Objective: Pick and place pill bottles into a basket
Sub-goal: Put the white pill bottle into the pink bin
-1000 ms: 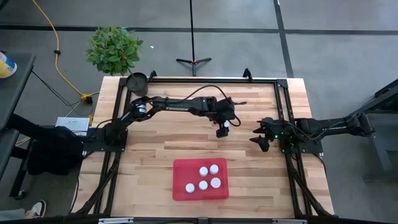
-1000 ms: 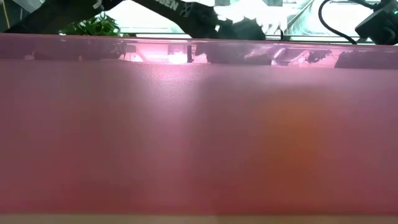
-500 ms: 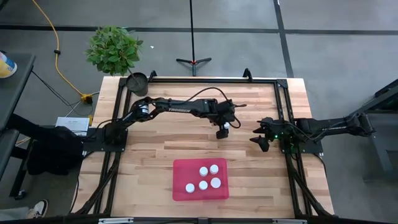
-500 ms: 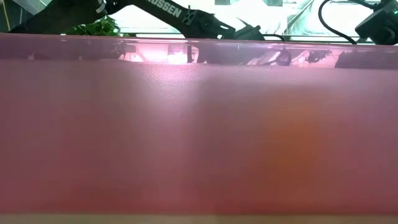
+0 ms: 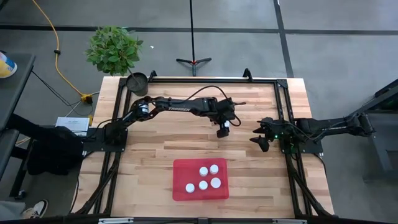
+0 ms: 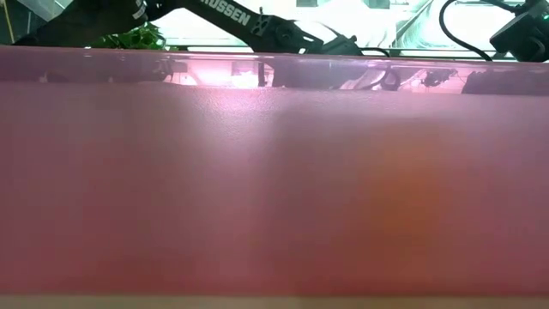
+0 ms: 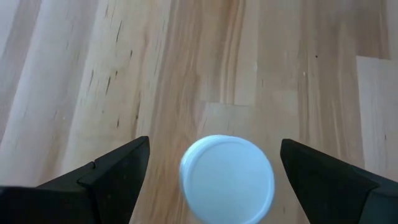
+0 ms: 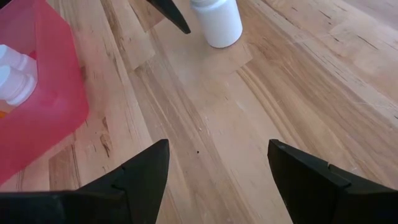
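Fingers of the left gripper (image 7: 211,180) stand spread, straddling one white pill bottle (image 7: 227,179) on the counter (image 5: 161,143). Overhead, five more sit in the red basket (image 5: 180,177). Right gripper (image 8: 217,168) waits released at the counter's right side.

a pale wooden table of jointed butcher-block planks (image 5: 155,155), edged by a black metal frame (image 5: 283,84). a lone white cylindrical pill bottle with a round white cap (image 7: 227,179) stands upright on the bare planks, right between the left arm's spread jaws and touching neither. a flat red translucent plastic basket (image 5: 180,171) lies on the planks well ahead of the right arm's open jaws, off to one side. a small dark round pot (image 5: 137,82) sits at a far corner, well behind the left jaws.
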You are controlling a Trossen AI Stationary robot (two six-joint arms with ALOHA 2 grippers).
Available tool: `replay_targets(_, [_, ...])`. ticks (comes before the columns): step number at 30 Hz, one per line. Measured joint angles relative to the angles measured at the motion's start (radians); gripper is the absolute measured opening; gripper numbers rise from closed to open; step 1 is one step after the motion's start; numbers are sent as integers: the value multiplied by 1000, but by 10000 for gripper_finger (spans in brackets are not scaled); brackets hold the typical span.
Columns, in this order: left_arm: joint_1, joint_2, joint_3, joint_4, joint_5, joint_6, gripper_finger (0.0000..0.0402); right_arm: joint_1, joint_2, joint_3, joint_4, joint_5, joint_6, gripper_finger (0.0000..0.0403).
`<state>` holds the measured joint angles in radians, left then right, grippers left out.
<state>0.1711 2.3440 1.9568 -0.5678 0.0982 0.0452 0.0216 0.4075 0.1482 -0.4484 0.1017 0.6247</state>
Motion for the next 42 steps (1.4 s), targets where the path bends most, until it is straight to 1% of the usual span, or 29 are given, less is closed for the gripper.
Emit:
replay_targets(9, [-1, 4, 0, 0, 17, -1, 393, 0, 0, 0, 0, 0, 0, 264])
replay_targets(12, [-1, 11, -1, -17, 33, -17, 381, 0, 0, 0, 0, 0, 0, 264])
replay_targets(16, [-1, 11, -1, -1, 49, -23, 348, 0, 0, 0, -1, 0, -1, 264])
replay_targets(25, [-1, 11, -1, 11, 34, -24, 242, 0, 0, 0, -2, 3, -4, 263])
replay_targets(28, [-1, 11, -1, 13, 33, -24, 213, 0, 0, 0, -2, 3, -4, 263])
replay_targets(38, [0, 11, -1, 13, 23, -24, 210, 0, 0, 0, -3, 3, -4, 263])
replay_targets(42, [6, 6, 0, 18, 2, -25, 209, 0, 0, 0, -3, 3, -4, 263])
